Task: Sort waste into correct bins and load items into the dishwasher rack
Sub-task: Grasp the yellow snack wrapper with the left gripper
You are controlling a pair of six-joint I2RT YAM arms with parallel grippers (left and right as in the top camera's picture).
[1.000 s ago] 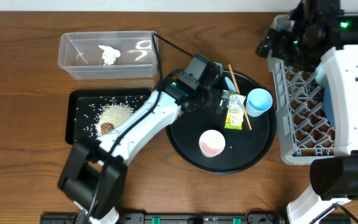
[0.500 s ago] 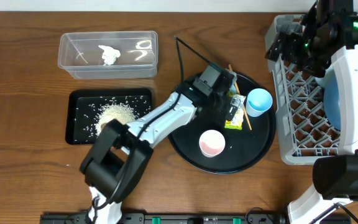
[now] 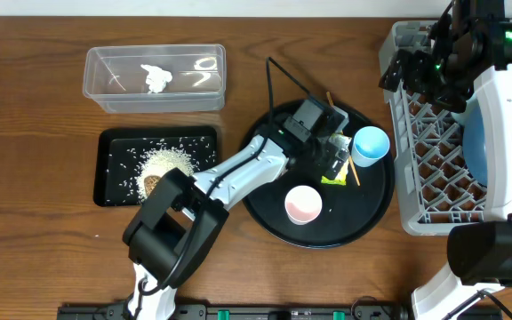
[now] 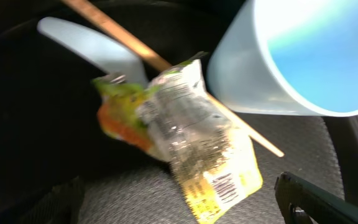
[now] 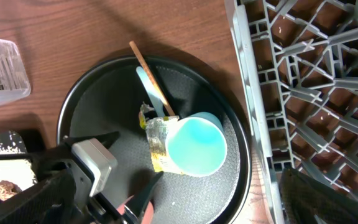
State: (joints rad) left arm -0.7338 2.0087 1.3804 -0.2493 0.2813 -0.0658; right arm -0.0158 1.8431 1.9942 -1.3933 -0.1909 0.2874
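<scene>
**Entry: waste sorting, wrapper pick.** We found the left gripper (image 3: 332, 149) low over the green-yellow-orange wrapper (image 4: 185, 149), spread to its widest and holding nothing.

- **Wrapper:** it lay crumpled on the round black tray (image 3: 363, 209), across the wooden chopstick (image 4: 114, 31). The light blue cup (image 4: 297, 56) and the white utensil (image 4: 86, 43) sat just beside it.
- **Right gripper (image 3: 413, 69):** it hung over the dishwasher rack (image 3: 434, 142), likewise wide and empty.
- **Tissue (image 3: 156, 77):** already in the clear tub (image 3: 114, 89).

Next, we judged, the left gripper should descend, pinch the wrapper clear of the chopstick, and carry it to the tub.
</scene>
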